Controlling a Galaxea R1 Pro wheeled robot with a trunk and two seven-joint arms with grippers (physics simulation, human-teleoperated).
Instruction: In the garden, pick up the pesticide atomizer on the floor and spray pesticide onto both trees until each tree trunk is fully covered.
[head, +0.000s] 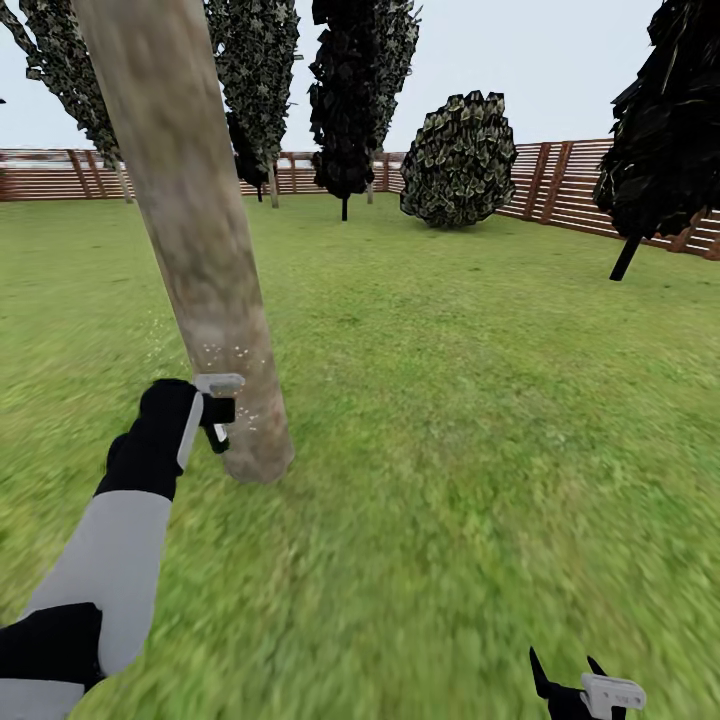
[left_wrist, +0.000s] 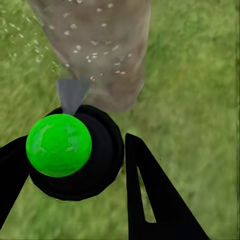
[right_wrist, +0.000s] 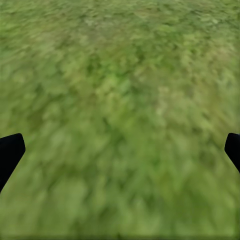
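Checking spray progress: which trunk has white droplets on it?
The thick pale trunk leaning right beside the left gripper, speckled near its base. The distant trees' thin trunks show no droplets.

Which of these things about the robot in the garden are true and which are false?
1. The left gripper holds a black bottle. True.
2. The bottle's ball top is red. False: it is bright green.
3. White specks dot the trunk near the bottle. True.
4. The right gripper holds a leaf. False: its fingers are wide apart over bare grass.
5. The fence is made of stone. False: it is brown wooden slats.
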